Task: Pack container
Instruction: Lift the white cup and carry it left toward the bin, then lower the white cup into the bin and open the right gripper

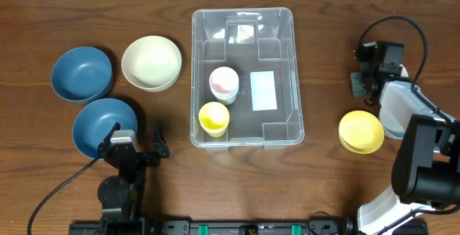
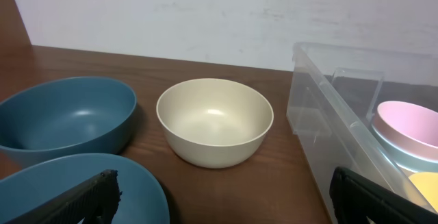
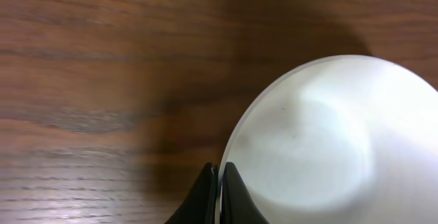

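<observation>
The clear container (image 1: 195, 77) stands in the middle of the table, with a white label (image 1: 263, 91) on its base. Inside it are a pink and white cup stack (image 1: 223, 83) and a yellow cup (image 1: 213, 118). Its wall also shows in the left wrist view (image 2: 321, 114). My right gripper (image 3: 220, 172) is shut on the rim of a white bowl (image 3: 328, 142), at the right of the table (image 1: 395, 109). My left gripper (image 2: 222, 196) is open and empty, low at the front left (image 1: 138, 138), over the edge of a blue bowl (image 2: 82, 186).
A cream bowl (image 1: 151, 62) and two blue bowls (image 1: 82, 72) (image 1: 100, 123) sit left of the container. A yellow bowl (image 1: 361, 131) sits at the right, beside the white bowl. The cream bowl (image 2: 214, 121) is ahead of my left gripper.
</observation>
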You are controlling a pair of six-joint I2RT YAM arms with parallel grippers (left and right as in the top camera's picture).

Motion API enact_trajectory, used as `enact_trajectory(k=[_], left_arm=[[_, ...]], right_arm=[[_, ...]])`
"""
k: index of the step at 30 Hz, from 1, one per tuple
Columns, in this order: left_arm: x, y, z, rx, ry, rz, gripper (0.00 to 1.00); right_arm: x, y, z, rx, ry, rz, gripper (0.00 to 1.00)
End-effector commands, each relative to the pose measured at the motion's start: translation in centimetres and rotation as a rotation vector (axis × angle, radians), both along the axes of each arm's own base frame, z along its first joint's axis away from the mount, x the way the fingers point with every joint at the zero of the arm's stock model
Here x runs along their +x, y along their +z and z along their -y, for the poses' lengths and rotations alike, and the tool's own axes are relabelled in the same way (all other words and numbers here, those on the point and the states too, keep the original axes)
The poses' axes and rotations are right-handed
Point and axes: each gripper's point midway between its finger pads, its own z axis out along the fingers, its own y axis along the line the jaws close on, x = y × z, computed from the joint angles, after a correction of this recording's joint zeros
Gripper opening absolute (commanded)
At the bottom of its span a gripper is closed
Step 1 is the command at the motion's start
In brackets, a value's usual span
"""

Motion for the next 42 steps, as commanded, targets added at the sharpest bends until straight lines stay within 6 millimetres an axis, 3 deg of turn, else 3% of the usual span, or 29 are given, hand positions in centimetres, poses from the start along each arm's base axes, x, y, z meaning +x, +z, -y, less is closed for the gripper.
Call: enact_trajectory(k=[1,5,10,17,20,23,29,35,42], left_arm=[[0.0,-1.6,0.3,0.011,-0.016,-0.040,0.98],[0.0,-1.6,0.3,0.011,-0.016,-0.040,0.98],[0.0,-1.6,0.3,0.011,-0.016,-0.040,0.98],[0.0,-1.6,0.3,0.011,-0.016,-0.040,0.98],[0.0,-1.6,0.3,0.011,-0.016,-0.040,0.98],[0.0,-1.6,0.3,0.011,-0.016,-0.040,0.98],[0.0,-1.6,0.3,0.011,-0.016,-0.040,0.98],[0.0,-1.6,0.3,0.011,-0.016,-0.040,0.98],[0.0,-1.6,0.3,0.011,-0.016,-0.040,0.98]], right_arm=[[0.4,1.7,-2.4,0.012,0.058,0.038,0.01],[0.9,5.1,-4.8,0.010,0.110,0.114,0.01],[0.6,11.1,-8.7,0.007,0.201,0.243,0.01],[-1.8,20.4,-15.4,0.060,0.336,0.473,0.01],[-3.4,22.6,-18.4,0.125,0.376,0.527,0.01],[-4.6,23.5,-21.3,0.159,0.442,0.545,0.01],[-6.6,22.9,-25.8,0.261,0.495,0.506,0.01],[-9.9,21.4,-29.8,0.349,0.540,0.412,0.01],[-13.2,19.0,-33.1,0.351,0.636,0.299,0.01]])
